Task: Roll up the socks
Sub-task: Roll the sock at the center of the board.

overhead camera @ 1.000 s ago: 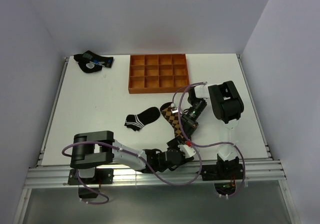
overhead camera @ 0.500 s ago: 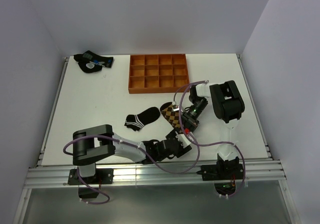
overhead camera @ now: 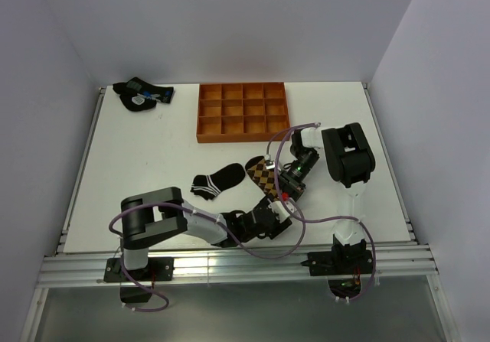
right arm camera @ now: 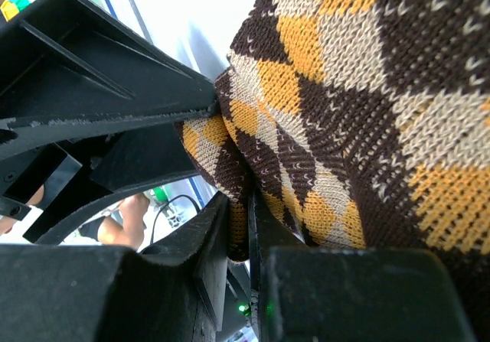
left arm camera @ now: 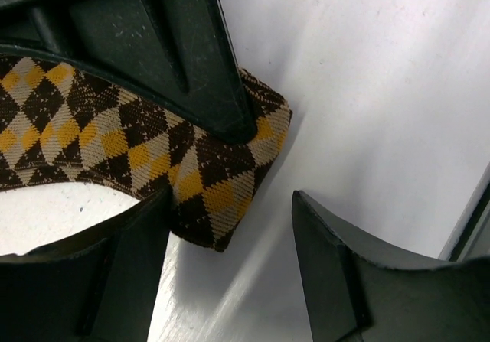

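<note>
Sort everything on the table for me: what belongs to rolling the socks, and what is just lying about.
Belongs to the job:
- argyle sock
- black ankle sock with white stripes, lying beside it

Just lying about:
- orange compartment tray
- dark sock bundle at the far left corner

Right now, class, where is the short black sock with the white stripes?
In the overhead view, the black striped sock lies on the table near the middle, just left of the diamond-patterned sock and on the near side of the orange tray.
</note>
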### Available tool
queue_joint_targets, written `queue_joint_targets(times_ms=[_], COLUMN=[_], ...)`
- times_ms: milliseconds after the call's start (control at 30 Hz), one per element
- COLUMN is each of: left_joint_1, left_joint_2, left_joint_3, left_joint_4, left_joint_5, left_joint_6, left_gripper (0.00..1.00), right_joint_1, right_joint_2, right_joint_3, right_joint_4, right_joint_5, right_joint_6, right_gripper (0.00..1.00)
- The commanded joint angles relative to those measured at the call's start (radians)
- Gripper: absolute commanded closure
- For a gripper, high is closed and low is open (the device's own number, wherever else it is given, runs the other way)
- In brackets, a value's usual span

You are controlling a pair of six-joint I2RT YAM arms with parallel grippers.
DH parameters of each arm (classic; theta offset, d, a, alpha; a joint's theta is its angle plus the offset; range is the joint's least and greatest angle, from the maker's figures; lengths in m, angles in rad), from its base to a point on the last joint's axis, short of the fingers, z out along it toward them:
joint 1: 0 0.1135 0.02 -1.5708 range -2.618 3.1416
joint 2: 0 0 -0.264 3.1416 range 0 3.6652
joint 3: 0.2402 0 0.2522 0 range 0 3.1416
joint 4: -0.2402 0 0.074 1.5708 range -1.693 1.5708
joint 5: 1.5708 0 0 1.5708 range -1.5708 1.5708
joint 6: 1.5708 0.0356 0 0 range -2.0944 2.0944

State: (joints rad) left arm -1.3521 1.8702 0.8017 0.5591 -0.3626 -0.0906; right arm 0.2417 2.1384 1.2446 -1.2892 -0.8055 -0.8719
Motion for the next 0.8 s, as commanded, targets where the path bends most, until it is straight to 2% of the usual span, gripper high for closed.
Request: queue_joint_targets(times_ms=[0,167,367,400,433,467,533,633,667,733,767], left_joint_1=[0.008,0.008,0.022,0.027,0.03,0.033,0.05,0.076,0.082,0.099,0.106], left_joint_2=[0.036,0.079,0.083,0.081,0.078,0.081,0.09,0.101,0.099,0.084,0.078], left_joint_3=[0.037,0.076,0.088,0.088,0.09,0.094,0.106,0.126,0.122,0.108,0.088], left_joint_4=[-0.021,-0.044,-0.086,-0.093,-0.114,-0.126,-0.158,-0.225,-0.243,-0.248,-0.249], left_joint_5=[0.03,0.037,0.083,0.097,0.12,0.14,0.207,0.289,0.33,0.353,0.407], left_joint_6=[-0.018,-0.021,-0.061,-0.066,-0.075,-0.095,-0.119,-0.175,-0.202,-0.233,-0.265], left_gripper=[0.33,0.45,0.69,0.74,0.85,0.92,1.0,1.0,1.0,1.0,1.0], right_joint_1=[-0.01,-0.01,-0.01,-0.01,-0.01,-0.01,-0.012,-0.012,-0.012,-0.013,-0.013], right_joint_2=[0.008,0.005,-0.005,-0.008,-0.014,-0.026,-0.04,-0.093,-0.135,-0.179,-0.224], right_joint_3=[0.012,0.007,0.001,0.0,-0.005,-0.008,-0.017,-0.046,-0.056,-0.08,-0.088], right_joint_4=[0.034,0.037,0.056,0.06,0.076,0.086,0.123,0.203,0.226,0.275,0.287], right_joint_5=[0.035,0.037,0.054,0.057,0.061,0.065,0.071,0.094,0.101,0.112,0.112], right_joint_6=[-0.018,-0.013,0.004,0.008,0.013,0.028,0.043,0.092,0.117,0.135,0.142], right_gripper=[0.97,0.98,0.97,0.97,0.97,0.96,0.94,0.76,0.66,0.6,0.53])
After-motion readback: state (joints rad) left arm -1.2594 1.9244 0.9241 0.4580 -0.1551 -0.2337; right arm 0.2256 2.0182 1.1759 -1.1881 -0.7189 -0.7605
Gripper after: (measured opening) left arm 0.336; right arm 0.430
